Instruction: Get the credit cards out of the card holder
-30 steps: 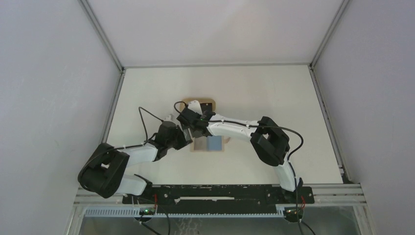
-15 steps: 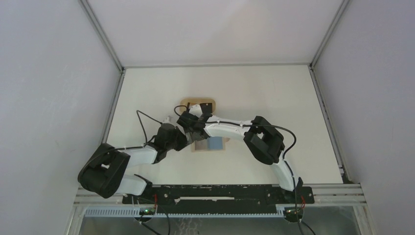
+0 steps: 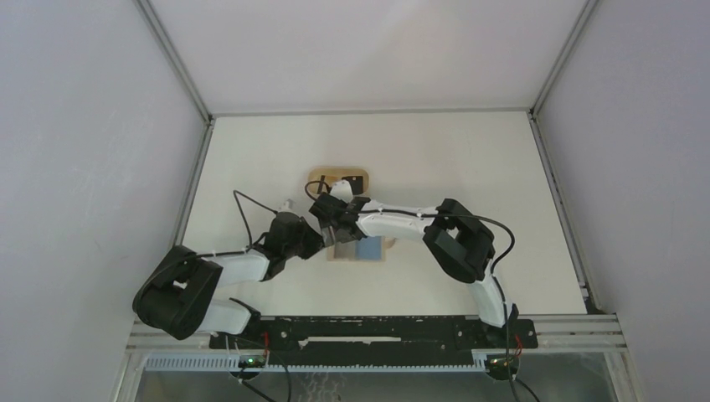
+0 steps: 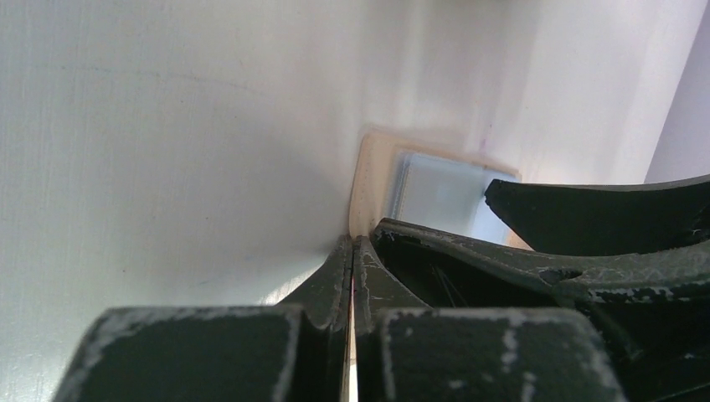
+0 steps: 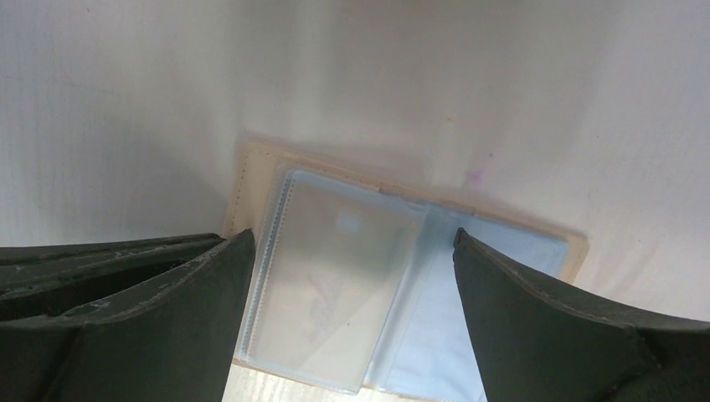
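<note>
The card holder lies open on the table, tan outside and blue inside. In the right wrist view its clear plastic sleeves fan out, and a pale card shows through the top one. My right gripper hovers open just above those sleeves, one finger on each side, touching nothing. My left gripper is shut, its tips pressed against the holder's tan left edge. From above, both grippers crowd the holder's left half and hide it.
The oval light-wood tray sits just beyond the holder, partly under the right arm's cable. A strip of light wood shows at the bottom of the right wrist view. White enclosure walls stand on three sides.
My right gripper has shifted a little nearer and to the right, from the tray side to over the holder's left half. The left arm and the holder have stayed put.
</note>
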You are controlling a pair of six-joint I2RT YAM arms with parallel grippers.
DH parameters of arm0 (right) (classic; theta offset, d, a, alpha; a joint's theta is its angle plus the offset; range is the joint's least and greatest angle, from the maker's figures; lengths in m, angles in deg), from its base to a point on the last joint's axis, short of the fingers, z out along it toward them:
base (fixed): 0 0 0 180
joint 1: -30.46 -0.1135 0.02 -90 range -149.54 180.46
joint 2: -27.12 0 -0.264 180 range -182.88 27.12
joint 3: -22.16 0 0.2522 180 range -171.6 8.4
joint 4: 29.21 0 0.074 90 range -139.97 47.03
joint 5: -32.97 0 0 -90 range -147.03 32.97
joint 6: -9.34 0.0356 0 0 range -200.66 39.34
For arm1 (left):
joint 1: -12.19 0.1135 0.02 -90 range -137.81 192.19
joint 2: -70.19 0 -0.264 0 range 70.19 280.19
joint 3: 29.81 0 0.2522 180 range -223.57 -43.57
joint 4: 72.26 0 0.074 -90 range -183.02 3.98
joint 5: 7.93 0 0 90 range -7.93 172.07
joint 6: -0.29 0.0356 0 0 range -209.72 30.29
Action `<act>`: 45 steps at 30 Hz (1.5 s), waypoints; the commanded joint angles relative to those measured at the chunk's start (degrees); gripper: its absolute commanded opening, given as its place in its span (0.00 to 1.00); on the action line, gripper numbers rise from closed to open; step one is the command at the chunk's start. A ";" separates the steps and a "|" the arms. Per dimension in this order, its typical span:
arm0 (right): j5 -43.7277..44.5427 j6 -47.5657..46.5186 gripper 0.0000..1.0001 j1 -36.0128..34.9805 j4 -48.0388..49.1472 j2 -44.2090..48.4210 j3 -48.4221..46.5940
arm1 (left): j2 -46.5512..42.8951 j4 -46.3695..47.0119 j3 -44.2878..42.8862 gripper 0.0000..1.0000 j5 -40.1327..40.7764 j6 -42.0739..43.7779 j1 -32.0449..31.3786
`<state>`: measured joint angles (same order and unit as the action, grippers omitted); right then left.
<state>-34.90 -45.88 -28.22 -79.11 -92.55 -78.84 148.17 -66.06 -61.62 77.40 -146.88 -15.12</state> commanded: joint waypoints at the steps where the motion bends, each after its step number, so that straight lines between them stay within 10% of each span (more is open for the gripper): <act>1: 0.43 -0.90 0.96 -0.12 -6.60 3.26 2.73 | -0.13 -3.18 1.18 0.00 4.52 -0.13 0.24; 45: 0.13 -2.58 1.00 -1.66 -7.10 8.10 3.41 | 2.83 -2.56 0.71 0.00 5.62 -1.02 0.24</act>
<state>-35.01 -46.93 -29.33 -86.50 -87.68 -74.73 148.69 -65.31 -61.66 81.64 -149.29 -15.25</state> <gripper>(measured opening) 0.993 0.004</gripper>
